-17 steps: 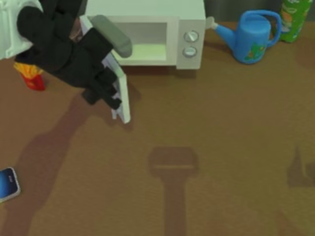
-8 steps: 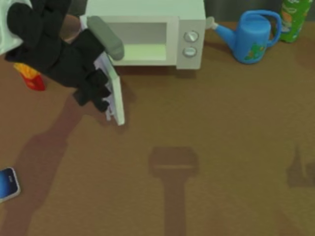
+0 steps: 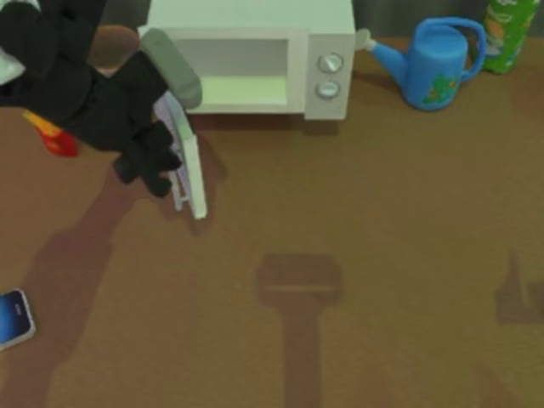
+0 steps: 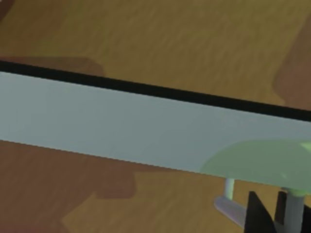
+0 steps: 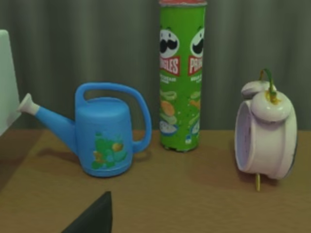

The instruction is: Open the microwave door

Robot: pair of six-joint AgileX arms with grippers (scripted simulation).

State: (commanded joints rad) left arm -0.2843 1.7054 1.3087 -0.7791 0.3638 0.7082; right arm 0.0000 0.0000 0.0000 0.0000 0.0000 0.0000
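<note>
Top view: left hand (image 3: pixel 161 170) grips the microwave door (image 3: pixel 189 174), swung wide open from the microwave (image 3: pixel 255 59) at the surface's (image 3: pixel 357 255) back left. Right hand unseen.

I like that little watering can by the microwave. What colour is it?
The watering can is blue, with a green and yellow picture on its side. The right wrist view shows it best.

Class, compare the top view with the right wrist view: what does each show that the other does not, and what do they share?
Only the top view shows the microwave door swung open, the left claw beside the door, a phone and a red-and-yellow item. Only the right wrist view shows a pale alarm clock and the Pringles label. Both show part of the microwave, the blue watering can and green Pringles can on the brown table.
</note>
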